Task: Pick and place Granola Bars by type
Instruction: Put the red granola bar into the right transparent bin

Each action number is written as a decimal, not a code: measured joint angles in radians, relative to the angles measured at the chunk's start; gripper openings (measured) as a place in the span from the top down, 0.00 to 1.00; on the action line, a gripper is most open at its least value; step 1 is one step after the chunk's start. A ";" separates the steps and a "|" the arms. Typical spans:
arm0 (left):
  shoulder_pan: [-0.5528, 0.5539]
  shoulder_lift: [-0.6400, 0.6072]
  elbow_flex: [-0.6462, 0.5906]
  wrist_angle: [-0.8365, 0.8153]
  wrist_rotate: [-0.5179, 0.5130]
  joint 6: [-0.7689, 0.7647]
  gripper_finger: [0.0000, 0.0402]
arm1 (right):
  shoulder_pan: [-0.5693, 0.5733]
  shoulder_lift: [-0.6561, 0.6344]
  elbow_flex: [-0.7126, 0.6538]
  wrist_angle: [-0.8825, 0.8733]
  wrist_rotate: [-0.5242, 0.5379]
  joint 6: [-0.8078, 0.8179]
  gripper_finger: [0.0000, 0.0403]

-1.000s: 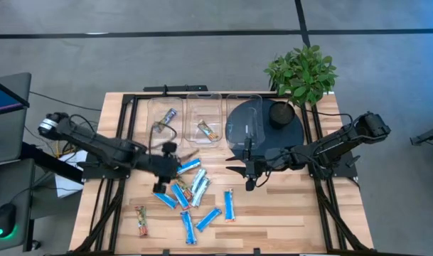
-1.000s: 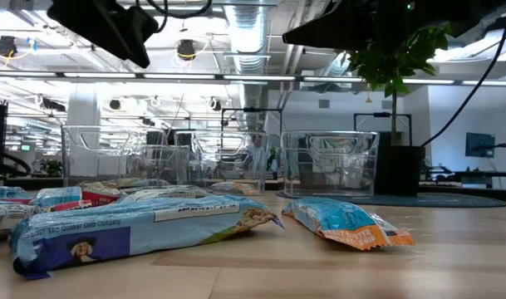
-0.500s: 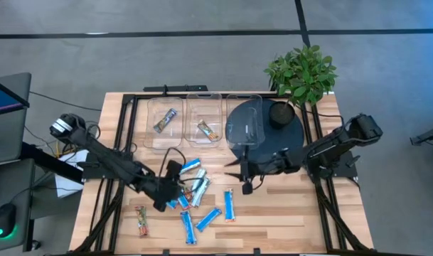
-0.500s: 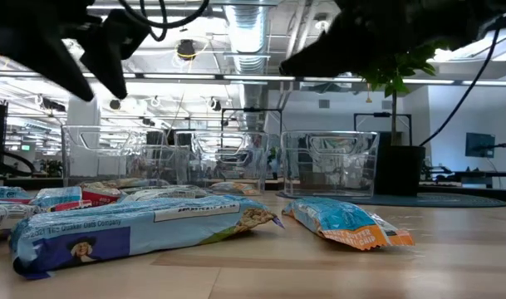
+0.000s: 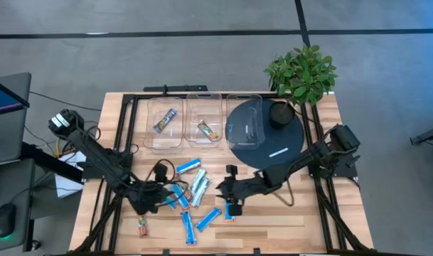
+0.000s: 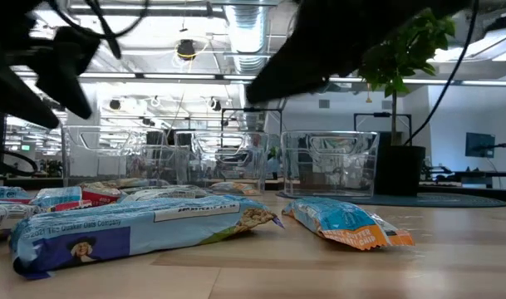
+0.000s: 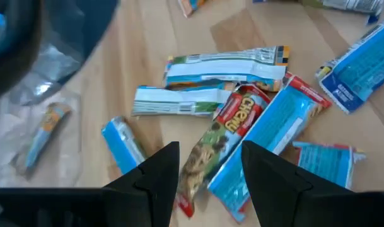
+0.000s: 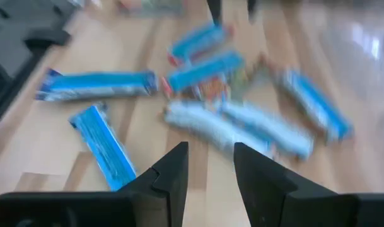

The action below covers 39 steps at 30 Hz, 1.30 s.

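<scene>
Left gripper (image 7: pixel 204 173): fingers apart, nothing between them, low over the heap of granola bars (image 5: pixel 191 186). Just past its fingers lay a red-brown bar (image 7: pixel 220 142), touching a long blue bar (image 7: pixel 273 142) at its side. A bit farther lay two silvery-green bars (image 7: pixel 223 63), side by side. Far off, one bar inside a clear bin (image 7: pixel 43 135).

Right gripper (image 8: pixel 210 170): fingers apart too, holding nothing, low over the table (image 5: pixel 294 213). Closest to it lay a blue bar (image 8: pixel 103 148) and another blue bar (image 8: pixel 97 85). Farther out sat the mixed heap, blurred.

From above, left gripper (image 5: pixel 161 192) at one side of the heap, right gripper (image 5: pixel 227 190) at the other side, by a blue bar (image 5: pixel 230 208). Beyond both stood three clear bins (image 5: pixel 204 121), two with one bar each, then a dark round mat (image 5: pixel 273 142) and a potted plant (image 5: pixel 301 71).
</scene>
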 joint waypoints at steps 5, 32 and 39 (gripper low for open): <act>-0.092 -0.106 -0.053 0.036 -0.085 -0.010 0.58 | 0.017 0.079 0.184 -0.289 0.011 0.246 0.71; -0.564 -0.250 -0.124 0.027 -0.361 -0.298 0.58 | 0.140 0.191 0.354 -0.436 0.263 0.782 0.71; -0.590 -0.248 -0.124 0.027 -0.397 -0.323 0.58 | 0.163 0.191 0.353 -0.521 0.306 0.857 0.71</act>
